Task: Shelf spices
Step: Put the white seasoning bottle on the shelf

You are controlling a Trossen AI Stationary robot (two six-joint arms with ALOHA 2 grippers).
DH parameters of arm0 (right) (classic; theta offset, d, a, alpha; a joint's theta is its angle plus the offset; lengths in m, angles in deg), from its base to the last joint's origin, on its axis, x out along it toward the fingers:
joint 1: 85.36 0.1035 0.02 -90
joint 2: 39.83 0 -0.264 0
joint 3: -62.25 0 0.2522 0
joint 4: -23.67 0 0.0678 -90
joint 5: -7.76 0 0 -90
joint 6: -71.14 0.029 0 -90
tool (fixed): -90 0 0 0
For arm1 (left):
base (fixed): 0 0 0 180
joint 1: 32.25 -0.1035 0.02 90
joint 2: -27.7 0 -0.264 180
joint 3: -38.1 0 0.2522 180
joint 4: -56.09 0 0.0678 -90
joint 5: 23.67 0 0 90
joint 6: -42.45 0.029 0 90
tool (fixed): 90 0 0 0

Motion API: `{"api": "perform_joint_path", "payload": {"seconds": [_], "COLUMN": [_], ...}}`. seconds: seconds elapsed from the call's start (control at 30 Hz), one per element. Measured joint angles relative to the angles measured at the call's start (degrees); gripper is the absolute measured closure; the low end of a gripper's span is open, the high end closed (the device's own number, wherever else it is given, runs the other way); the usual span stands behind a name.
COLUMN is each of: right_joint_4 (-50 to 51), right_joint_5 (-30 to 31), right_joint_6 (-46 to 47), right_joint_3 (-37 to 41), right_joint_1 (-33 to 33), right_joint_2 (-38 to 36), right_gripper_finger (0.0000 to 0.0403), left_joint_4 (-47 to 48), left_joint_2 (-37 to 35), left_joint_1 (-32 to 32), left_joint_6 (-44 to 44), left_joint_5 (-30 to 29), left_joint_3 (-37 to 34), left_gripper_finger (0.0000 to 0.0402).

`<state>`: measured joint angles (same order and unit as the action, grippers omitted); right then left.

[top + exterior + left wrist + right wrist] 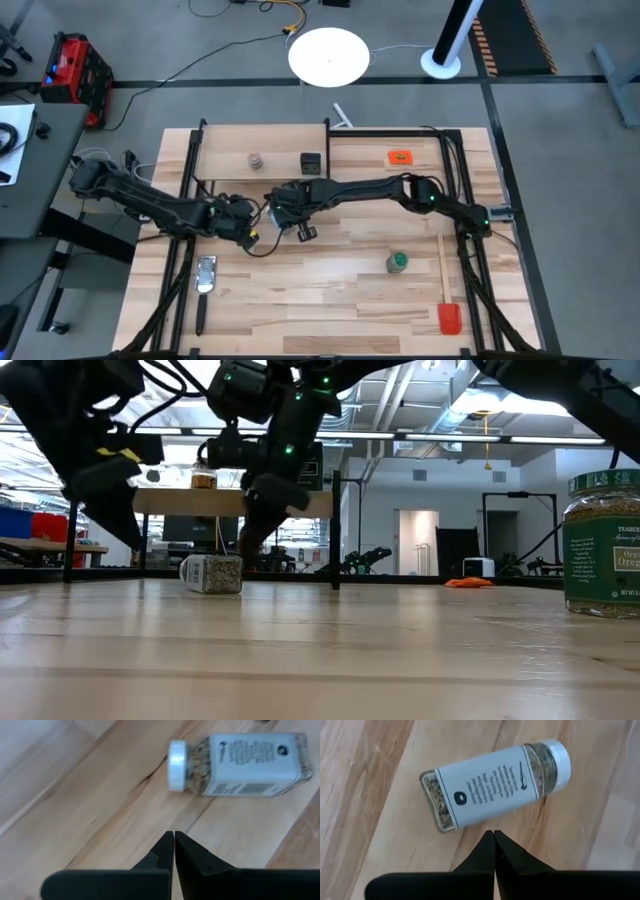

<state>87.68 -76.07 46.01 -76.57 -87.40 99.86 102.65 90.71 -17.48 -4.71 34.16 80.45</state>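
Note:
The clear jar with a white lid point(495, 785) lies on its side on the table in front of the shelf point(262, 150). Both grippers hover close over it, each shut. My right gripper point(494, 832) points down at the jar's long side. My left gripper point(173, 834) is a little short of the jar point(240, 757), near its lid end. On the shelf plank stand the brownish jar point(256, 160) and the black tin point(311, 162). The green-lidded jar point(397, 262) stands upright on the table toward the near right. My right gripper's shut fingertips are right at the edge of the lying jar's long side point(485, 817), coming from above on a slant. I cannot tell whether they touch it. My left gripper touches nothing.
A red-headed spatula point(445, 295) lies near the table's right edge and an orange tag point(400, 156) lies at the far right. A metal utensil with a dark handle point(205, 278) lies near the left front. Black frame rails point(190, 170) run along the table's sides.

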Motion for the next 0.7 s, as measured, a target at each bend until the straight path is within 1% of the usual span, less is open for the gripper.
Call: {"api": "perform_joint_path", "payload": {"seconds": [0.13, 0.23, 0.27, 0.33, 0.47, 0.57, 0.63, 0.7], "right_joint_4": [-0.6, -0.7, -0.7, -1.0, -1.4, -1.4, -1.5, -1.6], "right_joint_5": [-0.1, -0.5, -1.4, -3.1, -3.9, -7.6, -9.6, -9.5], "right_joint_6": [-0.2, 0.1, 0.2, 0.7, 1.5, 2.6, 2.8, 2.8], "right_joint_3": [0.0, 0.0, 0.0, 0.0, 0.0, 0.0, 0.0, 0.0], "right_joint_1": [0.3, 0.9, 1.1, 1.6, 2.6, 3.3, 4.2, 4.9], "right_joint_2": [0.3, 0.3, 0.3, 0.3, 0.3, 0.3, 0.3, 0.3], "right_gripper_finger": [0.0401, 0.0401, 0.0401, 0.0401, 0.0401, 0.0401, 0.0401, 0.0401], "left_joint_4": [-7.5, -10.5, -11.5, -11.9, -13.3, -13.1, -13.0, -13.0], "left_joint_2": [1.8, 3.0, 3.4, 4.1, 4.9, 5.0, 5.0, 4.9], "left_joint_1": [0.0, 0.0, 0.0, 0.0, -0.1, -0.1, -0.1, -0.1], "left_joint_6": [1.3, 1.5, 1.5, 1.5, 2.6, 2.9, 3.2, 4.5], "left_joint_5": [-2.0, -3.6, -4.0, -4.9, -5.4, -5.3, -5.0, -3.4], "left_joint_3": [-2.3, -3.2, -3.3, -3.4, -3.4, -3.4, -3.4, -3.4], "left_gripper_finger": [0.0397, 0.0397, 0.0397, 0.0397, 0.0397, 0.0397, 0.0397, 0.0397]}}
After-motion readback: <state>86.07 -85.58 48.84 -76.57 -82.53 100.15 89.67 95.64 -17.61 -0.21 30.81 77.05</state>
